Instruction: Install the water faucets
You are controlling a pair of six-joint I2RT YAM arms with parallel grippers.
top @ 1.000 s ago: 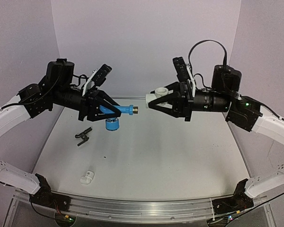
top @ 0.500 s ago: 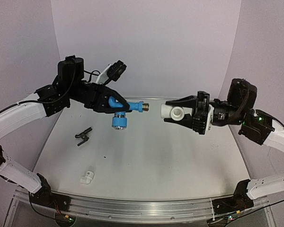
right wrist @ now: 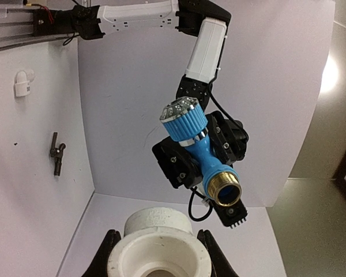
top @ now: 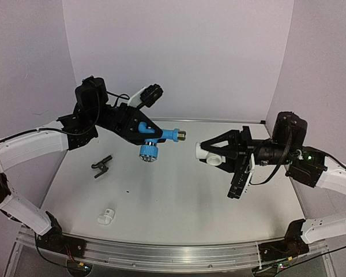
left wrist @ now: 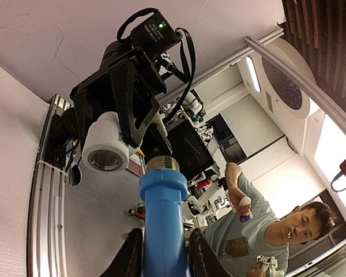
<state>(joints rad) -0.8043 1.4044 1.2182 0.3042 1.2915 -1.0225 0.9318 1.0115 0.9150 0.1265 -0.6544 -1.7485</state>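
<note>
My left gripper (top: 143,130) is shut on the bright blue faucet (top: 160,135), held in the air with its brass threaded end pointing right and its ribbed knob hanging down. In the left wrist view the faucet (left wrist: 163,213) rises between my fingers. My right gripper (top: 216,151) is shut on a white pipe fitting (top: 206,151), also in the air, its open end facing the faucet across a small gap. In the right wrist view the fitting (right wrist: 160,248) sits between my fingers and the faucet (right wrist: 203,156) hangs beyond it.
A second small white fitting (top: 105,216) lies on the table at the near left. A small black part (top: 101,166) lies left of centre. Grey walls close the back and both sides. A metal rail (top: 161,254) runs along the near edge.
My left gripper has carried the faucet to the right. My right arm has dropped and rolled, moving the white fitting lower. The gap between both parts stays small.
</note>
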